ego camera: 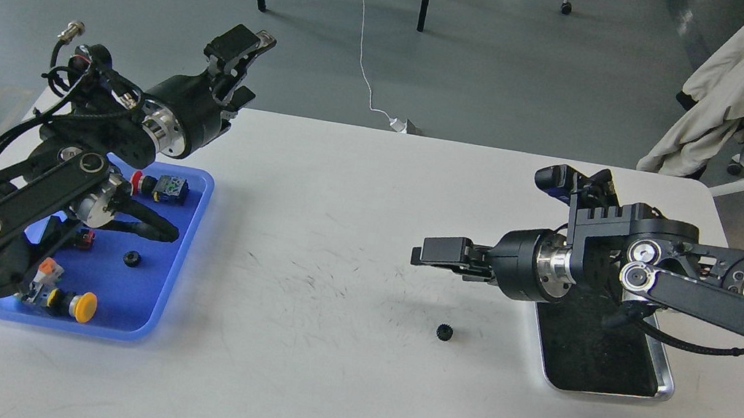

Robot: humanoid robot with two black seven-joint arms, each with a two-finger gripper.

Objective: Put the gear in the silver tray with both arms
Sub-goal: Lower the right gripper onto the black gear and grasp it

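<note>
A small black gear lies on the white table, left of the silver tray. My right arm reaches in over the tray and hides its far half. My right gripper points left and hovers above and slightly left of the gear, not touching it. It is seen side-on, so its fingers overlap. My left gripper is raised over the table's far left edge and points up and right. It holds nothing I can see, and its fingers are wide apart.
A blue plastic tray at the left holds push-buttons, switches and a second small black gear. My left arm's elbow hangs over it. A chair with a beige cloth stands beyond the table's right corner.
</note>
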